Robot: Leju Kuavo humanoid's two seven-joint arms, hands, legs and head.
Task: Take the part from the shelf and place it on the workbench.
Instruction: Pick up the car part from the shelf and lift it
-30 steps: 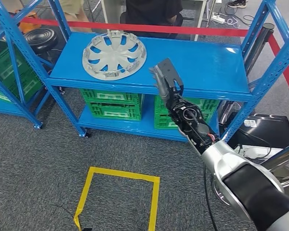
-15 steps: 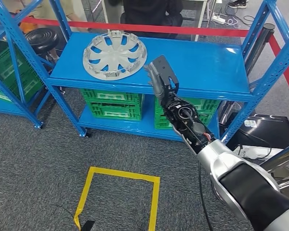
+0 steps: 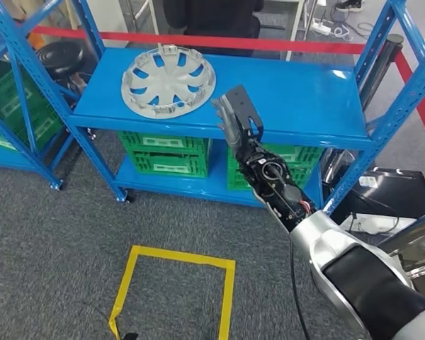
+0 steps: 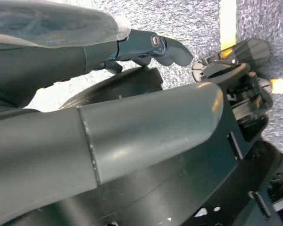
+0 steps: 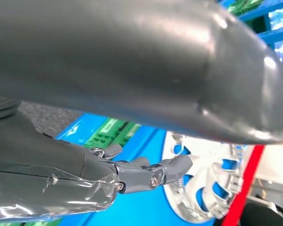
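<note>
A silver wheel cover (image 3: 168, 80) lies flat on the left half of the blue shelf's top board (image 3: 296, 92). My right hand (image 3: 237, 117) is raised at the board's front edge, just right of the cover and apart from it, fingers apart and holding nothing. In the right wrist view the thumb and fingers (image 5: 161, 172) reach toward the wheel cover (image 5: 200, 179) with a gap between them. In the left wrist view my left hand (image 4: 133, 94) hangs over the carpet, fingers out, with nothing in it.
Green crates (image 3: 165, 152) fill the shelf's lower board. Blue uprights (image 3: 397, 106) frame the shelf on both sides. Red tape (image 3: 227, 41) runs behind it. A yellow tape square (image 3: 173, 290) marks the grey carpet. A person in black sits behind the shelf (image 3: 210, 14).
My right hand moved left toward the wheel cover over the last second, then held nearly still. The person behind the shelf shifted.
</note>
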